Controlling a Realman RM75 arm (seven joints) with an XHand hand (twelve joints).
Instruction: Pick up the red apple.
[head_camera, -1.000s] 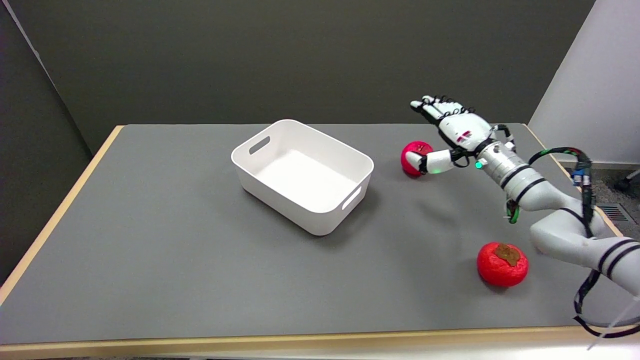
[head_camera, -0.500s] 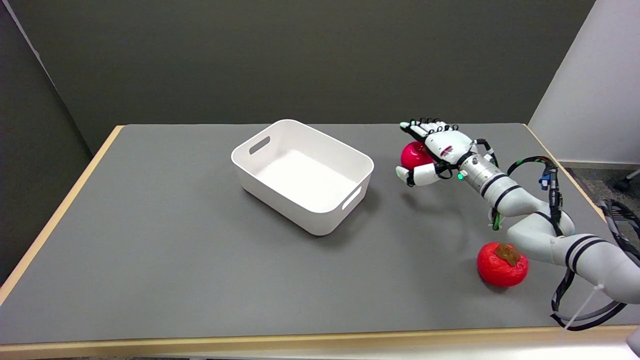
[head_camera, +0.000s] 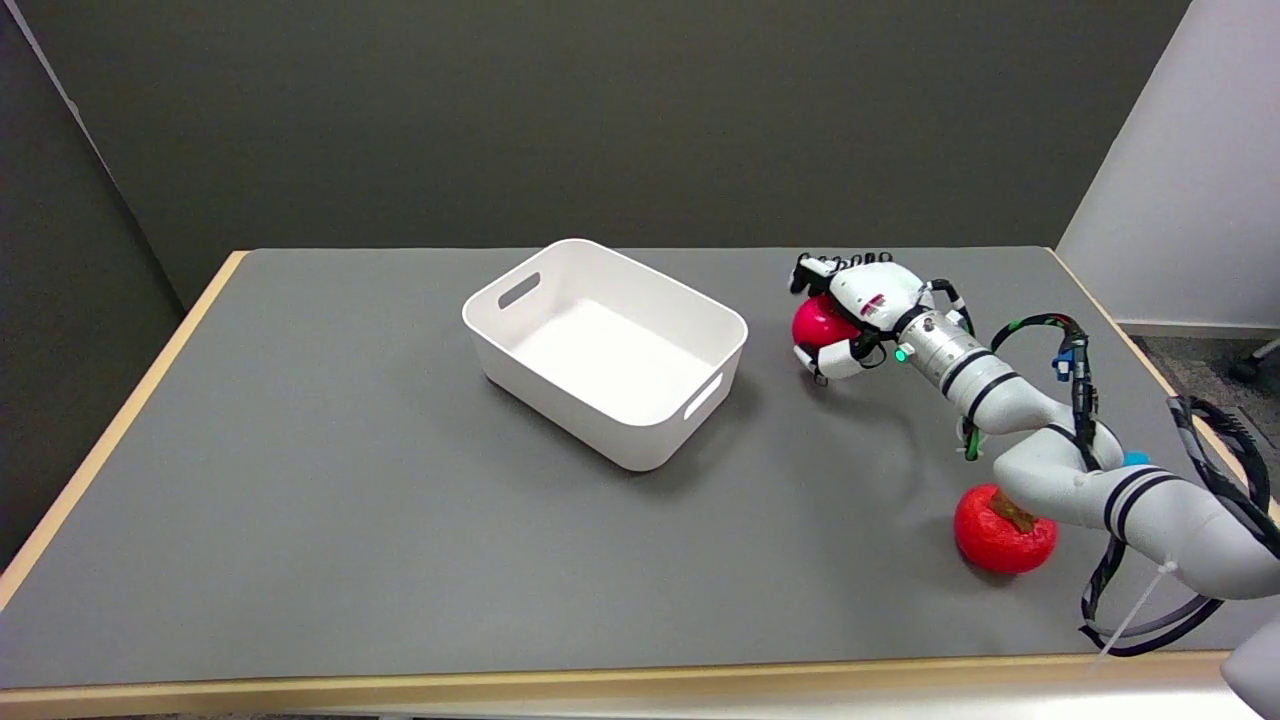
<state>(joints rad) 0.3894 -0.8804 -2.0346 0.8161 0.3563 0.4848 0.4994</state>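
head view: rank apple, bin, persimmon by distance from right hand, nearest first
1. apple: in the right hand, fingers curled around it.
2. bin: on the table, to the picture's left of the hand.
3. persimmon: near front edge, by the forearm.

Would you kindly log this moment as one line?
right hand: wrapped around red apple | apple: on table | lift: not yet

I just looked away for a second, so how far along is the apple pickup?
Done: the right hand has reached the apple at the table's far right. In hand: its fingers wrap over the top, thumb underneath, though a firm grip isn't certain. Left: the lift, as the apple seems to rest on the table.
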